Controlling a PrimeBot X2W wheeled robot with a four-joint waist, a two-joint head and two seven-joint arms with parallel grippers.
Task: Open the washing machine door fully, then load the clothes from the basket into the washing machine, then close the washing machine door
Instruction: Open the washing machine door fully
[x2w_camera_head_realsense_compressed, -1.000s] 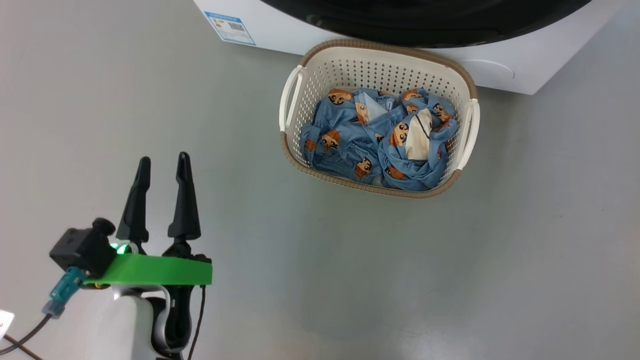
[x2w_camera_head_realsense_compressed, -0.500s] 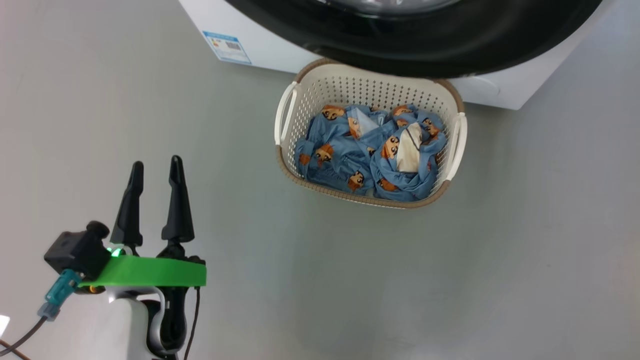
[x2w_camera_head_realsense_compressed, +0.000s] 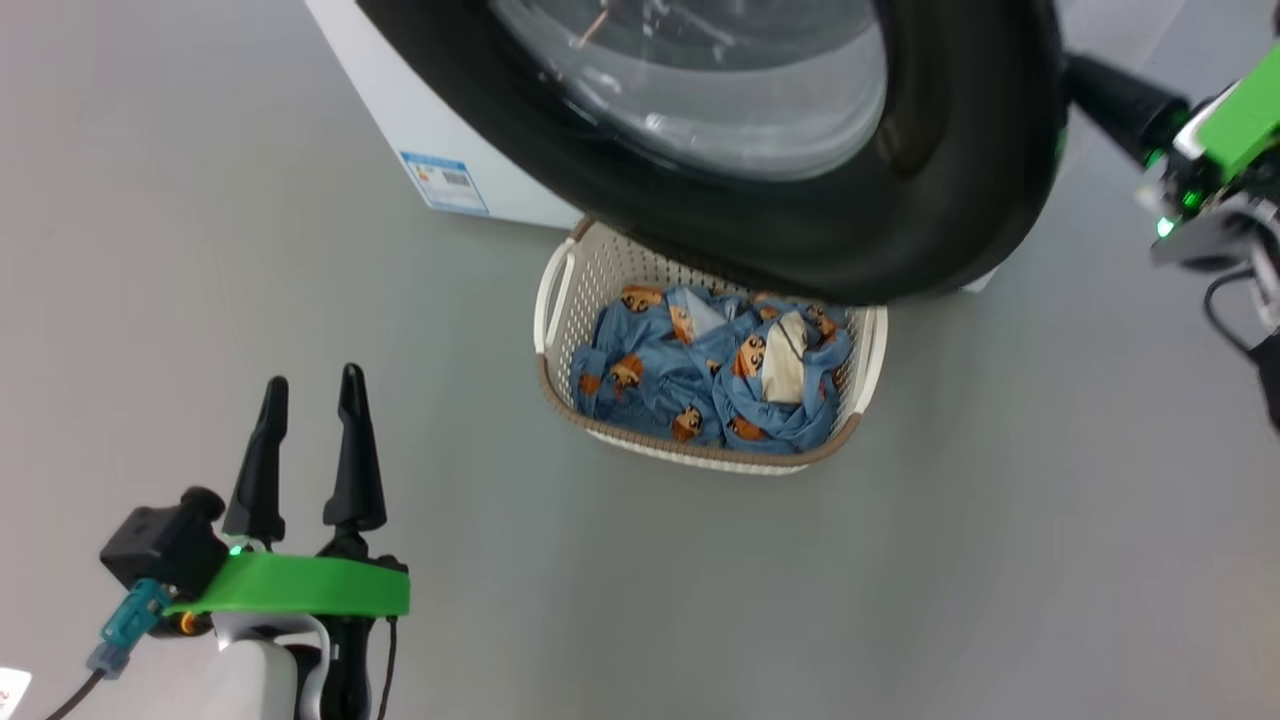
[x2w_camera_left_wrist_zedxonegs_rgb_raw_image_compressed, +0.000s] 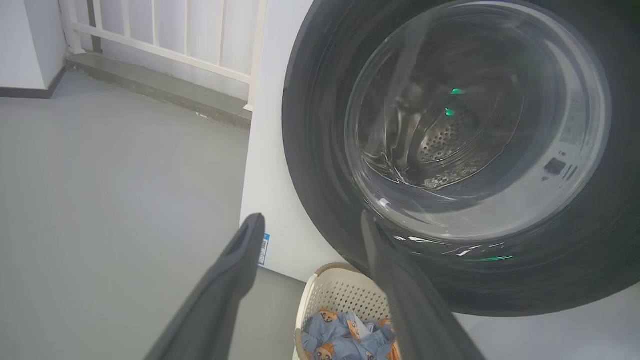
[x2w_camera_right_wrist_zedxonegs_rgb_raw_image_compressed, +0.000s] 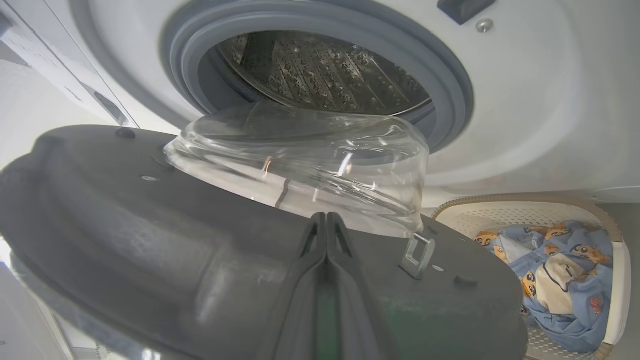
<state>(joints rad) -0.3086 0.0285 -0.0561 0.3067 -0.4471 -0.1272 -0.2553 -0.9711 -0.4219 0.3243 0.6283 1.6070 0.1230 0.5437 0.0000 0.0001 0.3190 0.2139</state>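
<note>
The washing machine door (x2w_camera_head_realsense_compressed: 960, 150) stands partly swung out, its black ring and glass window overhanging the far rim of the basket (x2w_camera_head_realsense_compressed: 560, 400). The clothes (x2w_camera_head_realsense_compressed: 690, 375), blue with bear faces, lie heaped in the basket on the floor. My right gripper (x2w_camera_head_realsense_compressed: 1078, 72) reaches in from the upper right to the door's edge. In the right wrist view it (x2w_camera_right_wrist_zedxonegs_rgb_raw_image_compressed: 326, 216) is shut, its tips against the door's dark grey inner face (x2w_camera_right_wrist_zedxonegs_rgb_raw_image_compressed: 150, 240) beside the glass bowl (x2w_camera_right_wrist_zedxonegs_rgb_raw_image_compressed: 300, 160), with the steel drum (x2w_camera_right_wrist_zedxonegs_rgb_raw_image_compressed: 325, 70) beyond. My left gripper (x2w_camera_head_realsense_compressed: 312, 380) hangs open and empty, well left of the basket.
The white washing machine (x2w_camera_head_realsense_compressed: 400, 110) carries a blue label (x2w_camera_head_realsense_compressed: 445, 182) at its lower front corner. Grey floor spreads around the basket. In the left wrist view a white railing (x2w_camera_left_wrist_zedxonegs_rgb_raw_image_compressed: 175, 30) on a low step (x2w_camera_left_wrist_zedxonegs_rgb_raw_image_compressed: 160, 92) stands behind the machine.
The head view has tilted up, bringing the door's window and my right gripper into it. The door now overhangs more of the basket. My left gripper stays open in place.
</note>
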